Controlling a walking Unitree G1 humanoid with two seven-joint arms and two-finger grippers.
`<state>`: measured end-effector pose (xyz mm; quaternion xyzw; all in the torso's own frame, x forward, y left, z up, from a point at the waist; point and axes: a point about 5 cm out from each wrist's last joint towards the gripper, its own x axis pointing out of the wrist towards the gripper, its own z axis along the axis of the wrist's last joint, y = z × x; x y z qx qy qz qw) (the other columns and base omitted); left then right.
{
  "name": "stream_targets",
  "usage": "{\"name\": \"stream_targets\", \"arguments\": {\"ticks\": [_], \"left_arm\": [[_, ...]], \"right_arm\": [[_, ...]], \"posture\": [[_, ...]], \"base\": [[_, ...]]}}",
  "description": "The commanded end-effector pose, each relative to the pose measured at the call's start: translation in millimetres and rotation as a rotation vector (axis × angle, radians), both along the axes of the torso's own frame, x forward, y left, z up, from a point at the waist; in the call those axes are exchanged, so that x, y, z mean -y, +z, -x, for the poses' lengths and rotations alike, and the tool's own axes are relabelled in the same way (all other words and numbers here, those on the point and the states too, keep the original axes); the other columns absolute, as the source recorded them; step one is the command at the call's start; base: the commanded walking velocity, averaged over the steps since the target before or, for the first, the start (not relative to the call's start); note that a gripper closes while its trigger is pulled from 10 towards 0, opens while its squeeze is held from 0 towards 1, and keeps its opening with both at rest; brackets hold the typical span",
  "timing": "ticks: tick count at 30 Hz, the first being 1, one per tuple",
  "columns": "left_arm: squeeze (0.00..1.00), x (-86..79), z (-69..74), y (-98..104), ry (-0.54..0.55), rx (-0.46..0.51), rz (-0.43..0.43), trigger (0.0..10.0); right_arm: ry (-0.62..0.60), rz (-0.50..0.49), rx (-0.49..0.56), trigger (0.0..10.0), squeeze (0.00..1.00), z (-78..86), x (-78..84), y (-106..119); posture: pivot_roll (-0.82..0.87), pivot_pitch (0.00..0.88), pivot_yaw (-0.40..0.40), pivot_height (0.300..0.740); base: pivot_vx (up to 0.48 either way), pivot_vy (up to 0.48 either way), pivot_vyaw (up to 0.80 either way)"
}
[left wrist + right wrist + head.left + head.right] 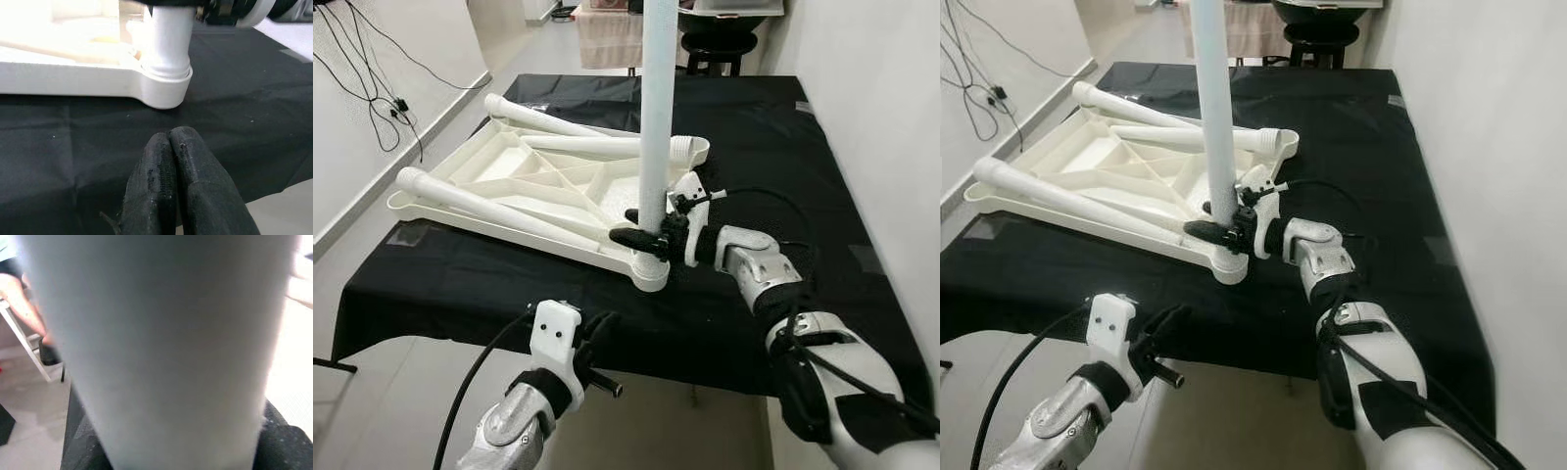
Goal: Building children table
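A white plastic children's tabletop point(509, 176) lies upside down on a black-covered table point(744, 127). One white leg point(656, 108) stands upright in the near corner socket point(649, 275). My right gripper point(641, 230) is shut on this leg just above the socket; the leg's surface point(161, 347) looms close in the right wrist view. Three more legs point(480, 201) lie loose across the tabletop's ribs. My left gripper point(168, 186) is shut with nothing held and hovers at the table's near edge, short of the socket point(164, 88).
A white wall point(881, 117) runs close along the right of the table. Cables point(372, 98) hang against the wall at the far left. A black stool point(715, 44) and a covered piece of furniture stand behind the table.
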<state>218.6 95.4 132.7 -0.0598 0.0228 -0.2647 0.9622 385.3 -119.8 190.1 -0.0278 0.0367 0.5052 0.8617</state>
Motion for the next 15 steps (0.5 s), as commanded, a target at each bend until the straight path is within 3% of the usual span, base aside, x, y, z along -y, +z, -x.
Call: {"name": "stream_targets", "arguments": {"ticks": [1,7,11,12,13,14,15], "left_arm": [[0.00,-1.2,2.2,-1.8,0.000,-0.003,-0.023,10.0],[0.00,-2.1,2.6,-0.3,0.013,0.023,-0.051,10.0],[0.00,-2.8,2.8,0.1,0.028,0.028,-0.064,10.0],[0.00,-3.6,3.3,-0.2,0.032,0.029,-0.067,10.0],[0.00,-3.6,3.3,-0.2,0.032,0.029,-0.067,10.0],[0.00,-4.9,3.2,0.0,0.036,0.027,-0.066,10.0],[0.00,-6.1,2.3,-0.4,0.034,0.025,-0.067,10.0]], "right_arm": [[0.004,-0.007,-0.050,0.0,0.00,1.7,0.7,-8.5],[-0.066,0.065,-0.045,0.0,0.00,3.1,14.2,-21.7],[-0.179,0.092,-0.087,0.0,0.00,10.6,29.1,-46.4],[-0.482,0.170,-0.061,0.0,0.00,7.7,39.5,-59.4],[-0.482,0.170,-0.061,0.0,0.00,7.7,39.5,-59.4],[-0.696,0.142,-0.111,0.0,0.00,24.0,39.4,-77.6],[-0.831,0.153,-0.120,0.0,0.00,49.2,37.0,-87.6]], "posture": [[0.06,0.139,0.031,0.740],[0.05,0.129,0.026,0.740],[0.04,0.131,0.014,0.740],[0.04,0.131,0.006,0.740],[0.04,0.131,0.006,0.740],[0.04,0.141,0.009,0.740],[0.02,0.148,0.024,0.740]], "base": [[0.000,0.000,0.00],[0.000,0.000,0.00],[0.000,0.000,0.00],[0.000,0.000,0.00],[0.000,0.000,0.00],[0.000,0.000,0.00],[0.000,0.000,0.00]]}}
